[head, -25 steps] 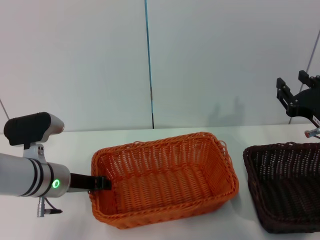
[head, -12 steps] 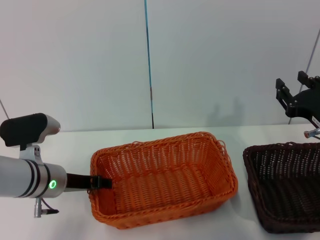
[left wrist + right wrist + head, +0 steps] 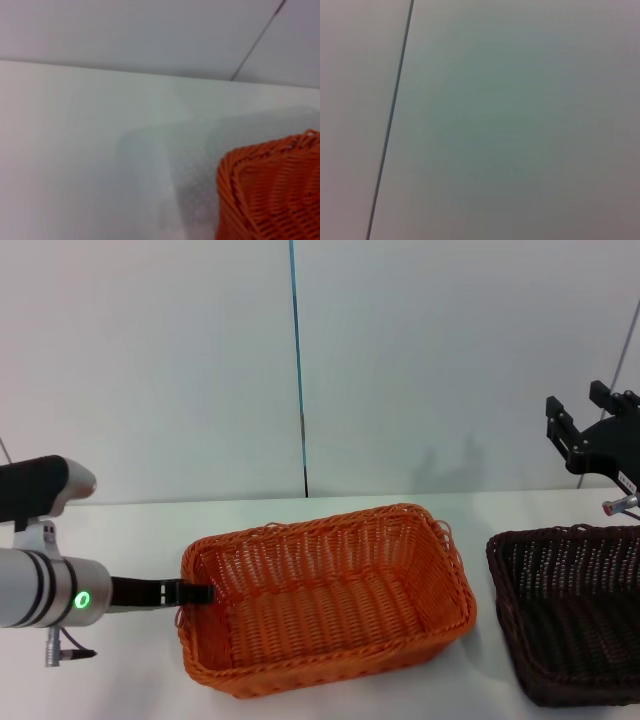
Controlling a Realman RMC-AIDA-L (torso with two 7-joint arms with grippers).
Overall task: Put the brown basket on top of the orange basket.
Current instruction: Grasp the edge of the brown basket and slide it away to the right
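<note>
— While the brown basket (image 3: 572,612) sat on the table (image 3: 330,705) at four o'clock, where was the orange basket (image 3: 325,595)?

— At six o'clock, apart from it, both empty.

— And the left gripper (image 3: 195,592)?

— At eight o'clock, against the orange rim; I couldn't tell how its jaws stood.

— The right gripper (image 3: 585,430)?

— Raised at three o'clock above the brown basket, jaws spread, holding nothing.

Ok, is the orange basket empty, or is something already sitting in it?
Empty. The head view looks straight into the orange basket and shows only bare weave on its floor and walls. The brown basket sits apart on the table, to its right.
</note>
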